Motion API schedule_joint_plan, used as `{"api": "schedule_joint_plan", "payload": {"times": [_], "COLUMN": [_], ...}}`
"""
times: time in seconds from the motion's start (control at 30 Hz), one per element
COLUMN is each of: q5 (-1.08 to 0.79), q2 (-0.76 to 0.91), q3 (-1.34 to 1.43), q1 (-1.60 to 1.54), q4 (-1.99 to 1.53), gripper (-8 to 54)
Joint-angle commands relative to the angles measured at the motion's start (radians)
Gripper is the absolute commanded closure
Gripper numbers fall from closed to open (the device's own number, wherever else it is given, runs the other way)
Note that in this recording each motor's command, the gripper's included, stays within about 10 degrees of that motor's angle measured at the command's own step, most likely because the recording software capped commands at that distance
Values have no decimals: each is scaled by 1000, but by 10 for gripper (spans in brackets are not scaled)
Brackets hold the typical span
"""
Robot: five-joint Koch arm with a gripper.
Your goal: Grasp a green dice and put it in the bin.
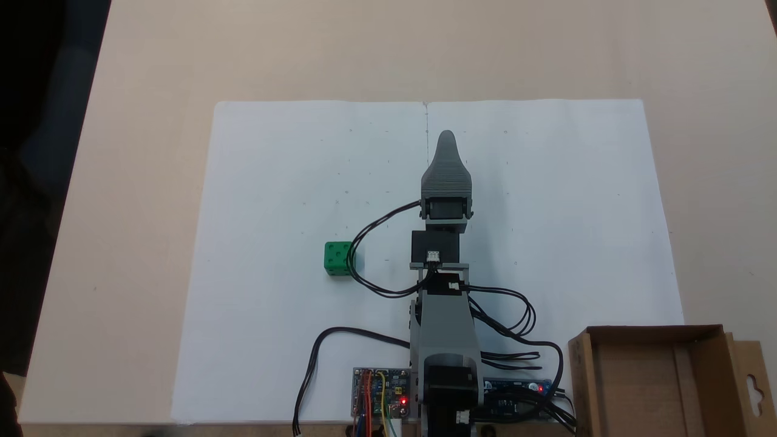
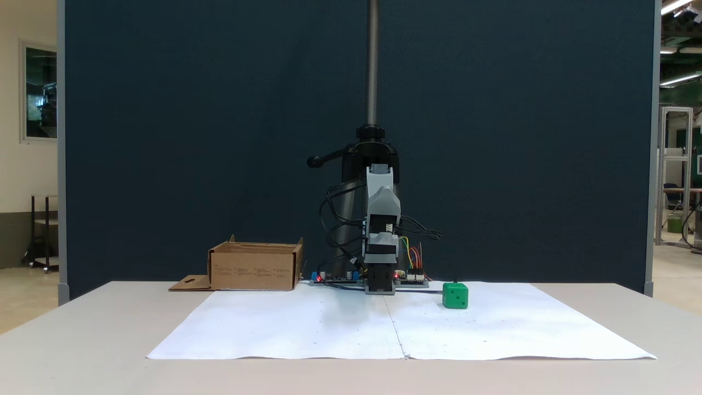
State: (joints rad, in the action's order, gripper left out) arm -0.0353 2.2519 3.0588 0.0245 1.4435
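End effector points away from the arm's base along the white paper sheet, its jaws stacked so I cannot tell their spread. Taking the end effector as landmark, the green dice sits well apart, left and nearer the base in the top-down fixed view, on the surface; the bin lies far right. Swing left, open wide, descend squarely over the cube.

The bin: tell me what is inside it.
From above, the bin shows bare cardboard floor with nothing lying in it; its bottom edge is cut off by the frame. From the front, its wall hides the inside. The green dice sits on the white paper.
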Motion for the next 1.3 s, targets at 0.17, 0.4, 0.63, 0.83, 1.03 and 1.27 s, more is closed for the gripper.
{"api": "schedule_joint_plan", "payload": {"times": [0.17, 0.4, 0.63, 0.83, 1.03, 1.27], "q5": [-74, -74, -74, -74, -74, -74], "q2": [109, 109, 109, 109, 109, 109], "q3": [72, 72, 72, 72, 72, 72], "q1": [31, 31, 9, 20, 21, 20], "q4": [-55, -55, -144, -147, -161, -170], "gripper": [0, 0, 1, 2, 3, -3]}}
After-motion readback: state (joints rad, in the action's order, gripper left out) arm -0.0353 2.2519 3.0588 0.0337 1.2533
